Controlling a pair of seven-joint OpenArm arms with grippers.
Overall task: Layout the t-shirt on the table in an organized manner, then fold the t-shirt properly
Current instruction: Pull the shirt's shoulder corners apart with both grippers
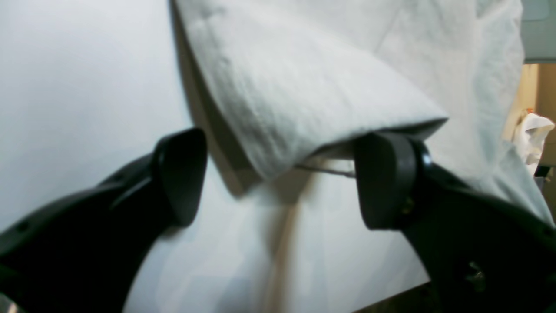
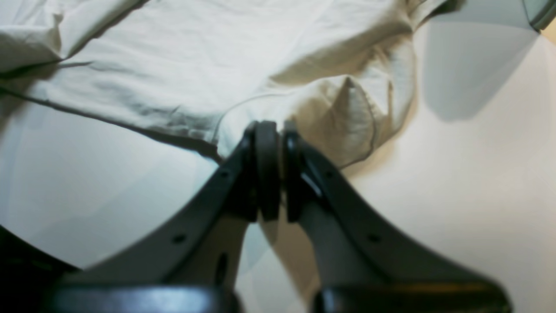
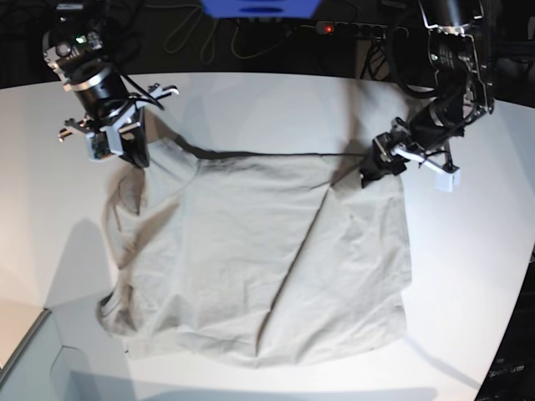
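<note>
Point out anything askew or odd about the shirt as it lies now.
The t-shirt is not flat: a long diagonal crease runs across its middle, the side near the right gripper is bunched, and the corner by the open left gripper is folded over itself.

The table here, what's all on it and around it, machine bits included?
t-shirt: one, light grey-beige, spread wrinkled across the table's middle.
table: one, white, curved edge, under everything.
cables: several, dark, on the floor behind the table.
power strip: one, dark with a red light, behind the table.
blue object: one, at the base view's top edge.
right gripper: one, black, jaws shut on the shirt's edge.
left gripper: one, black, jaws open, a shirt corner draped over one of them.
</note>
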